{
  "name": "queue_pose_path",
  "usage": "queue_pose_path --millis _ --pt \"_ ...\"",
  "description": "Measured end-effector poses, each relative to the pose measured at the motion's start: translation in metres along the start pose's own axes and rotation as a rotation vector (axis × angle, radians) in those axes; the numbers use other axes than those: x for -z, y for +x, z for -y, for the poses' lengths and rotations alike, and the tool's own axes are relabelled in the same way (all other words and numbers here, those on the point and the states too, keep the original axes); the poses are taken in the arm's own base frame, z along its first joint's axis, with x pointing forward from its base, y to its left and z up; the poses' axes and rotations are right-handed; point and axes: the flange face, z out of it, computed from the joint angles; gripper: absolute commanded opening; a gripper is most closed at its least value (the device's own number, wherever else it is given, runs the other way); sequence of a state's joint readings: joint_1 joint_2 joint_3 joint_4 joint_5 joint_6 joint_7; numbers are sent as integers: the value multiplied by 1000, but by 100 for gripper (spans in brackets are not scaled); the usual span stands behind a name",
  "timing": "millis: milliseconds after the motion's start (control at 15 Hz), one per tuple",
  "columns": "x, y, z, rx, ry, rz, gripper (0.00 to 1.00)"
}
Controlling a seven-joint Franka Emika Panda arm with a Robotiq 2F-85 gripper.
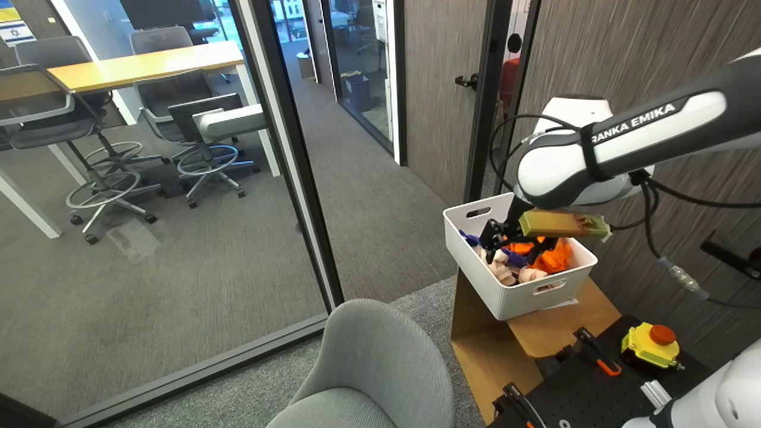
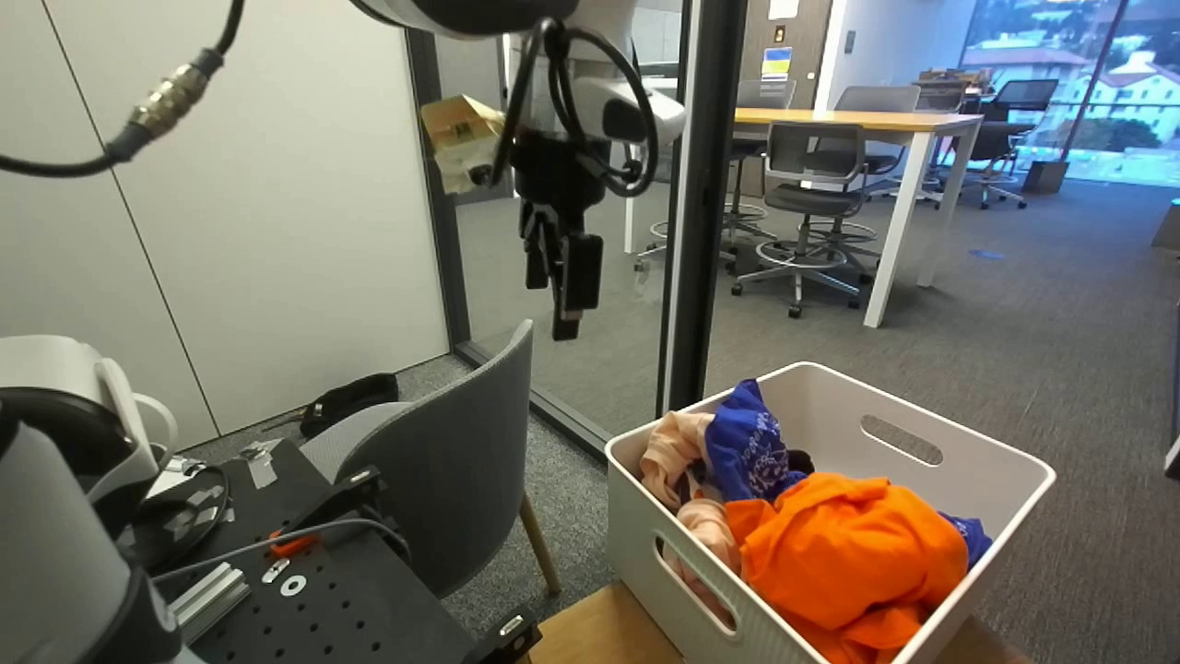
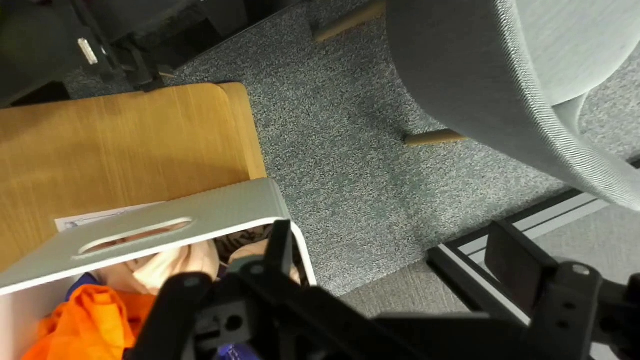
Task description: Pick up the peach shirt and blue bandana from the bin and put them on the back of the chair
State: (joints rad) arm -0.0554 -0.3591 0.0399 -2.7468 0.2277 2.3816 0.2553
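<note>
The peach shirt [image 2: 678,454] lies crumpled in the white bin [image 2: 636,535], along the side near the chair. It also shows in the wrist view [image 3: 185,262]. The blue bandana [image 2: 742,443] is bunched beside it and rises above the rim; a bit of blue [image 3: 237,351] shows under the gripper in the wrist view. My gripper [image 3: 390,245] is open and empty, with its fingers wide apart. In an exterior view the gripper [image 2: 558,295] hangs higher than the bin, apart from the clothes. The grey chair [image 1: 386,351] stands beside the bin; its back [image 3: 460,90] is at the wrist view's upper right.
An orange cloth [image 2: 857,544] fills much of the bin, with another blue patch [image 2: 966,537] at its edge. The bin stands on a wooden stand [image 3: 125,140]. A glass wall with a dark post [image 2: 696,231] is behind. A yellow-red stop button [image 1: 651,345] sits on the black base table [image 1: 582,392].
</note>
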Motion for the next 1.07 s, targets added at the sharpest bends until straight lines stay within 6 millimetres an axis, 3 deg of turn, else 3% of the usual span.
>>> queue_pose_path --millis 600,1067 --pt "-85 50 -28 -22 -97 8 100" --pt "-112 96 -54 -83 -131 -1 100"
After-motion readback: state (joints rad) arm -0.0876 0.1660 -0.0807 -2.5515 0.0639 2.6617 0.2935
